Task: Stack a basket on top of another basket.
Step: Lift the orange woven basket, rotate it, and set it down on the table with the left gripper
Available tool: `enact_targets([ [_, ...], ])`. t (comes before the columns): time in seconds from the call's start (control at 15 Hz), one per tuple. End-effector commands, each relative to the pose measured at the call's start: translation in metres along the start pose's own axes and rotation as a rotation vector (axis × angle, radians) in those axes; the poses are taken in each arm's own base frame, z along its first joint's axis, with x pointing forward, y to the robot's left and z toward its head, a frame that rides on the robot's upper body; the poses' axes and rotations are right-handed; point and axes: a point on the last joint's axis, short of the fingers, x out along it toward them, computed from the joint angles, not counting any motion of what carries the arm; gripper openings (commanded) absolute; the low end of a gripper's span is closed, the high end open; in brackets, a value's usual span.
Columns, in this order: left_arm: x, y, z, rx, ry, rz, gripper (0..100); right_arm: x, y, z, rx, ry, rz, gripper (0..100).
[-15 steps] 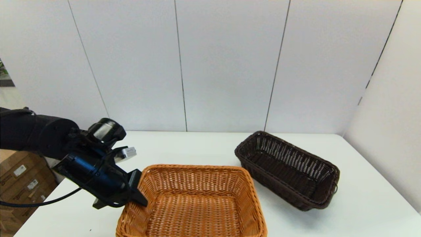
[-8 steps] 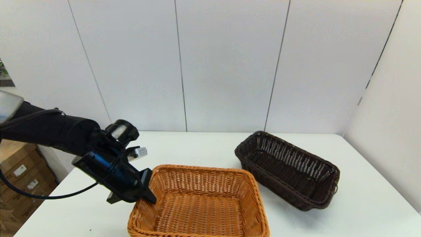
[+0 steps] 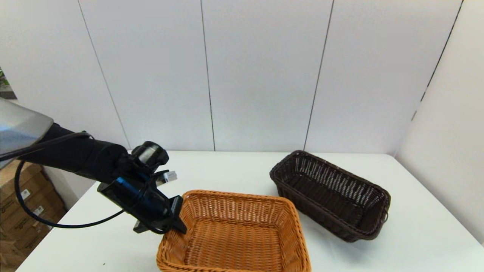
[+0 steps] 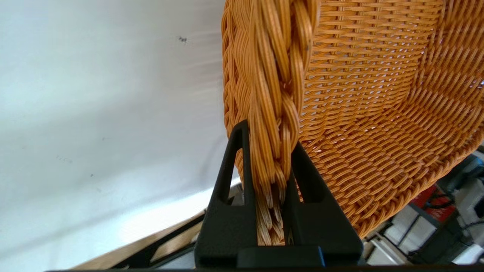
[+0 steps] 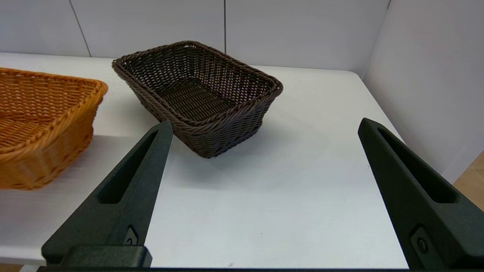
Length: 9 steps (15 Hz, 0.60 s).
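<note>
The orange-tan basket (image 3: 234, 234) is at the front middle of the white table (image 3: 227, 170). My left gripper (image 3: 177, 223) is shut on the braided rim of its left short side. In the left wrist view the fingers (image 4: 227, 181) clamp that rim of the orange-tan basket (image 4: 359, 113), one outside and one inside. The dark brown basket (image 3: 332, 194) rests at the back right, set at an angle, with nothing touching it. My right gripper (image 5: 265, 124) stands open near the table's front right, facing the dark brown basket (image 5: 196, 94); the orange-tan basket (image 5: 41, 113) lies beside it.
Cardboard boxes (image 3: 22, 204) are stacked on the floor past the table's left edge. White wall panels close off the back, and a side wall (image 3: 446, 151) runs along the right edge. A gap of bare table separates the two baskets.
My left arm has carried the orange-tan basket to the right, toward the dark brown basket, still gripping its rim. The dark brown basket has not moved.
</note>
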Motion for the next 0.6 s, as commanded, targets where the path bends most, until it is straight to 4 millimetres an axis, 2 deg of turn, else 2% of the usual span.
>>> enact_targets([
  [0.07, 0.0077, -0.0007, 0.0018, -0.004, 0.009, 0.005, 0, 0.0000, 0.0000, -0.0001, -0.002, 0.000, 0.001, 100],
  [0.6, 0.0084, -0.0005, 0.0024, -0.014, 0.008, 0.007, 0, 0.0000, 0.0000, -0.0001, -0.002, 0.000, 0.001, 100],
])
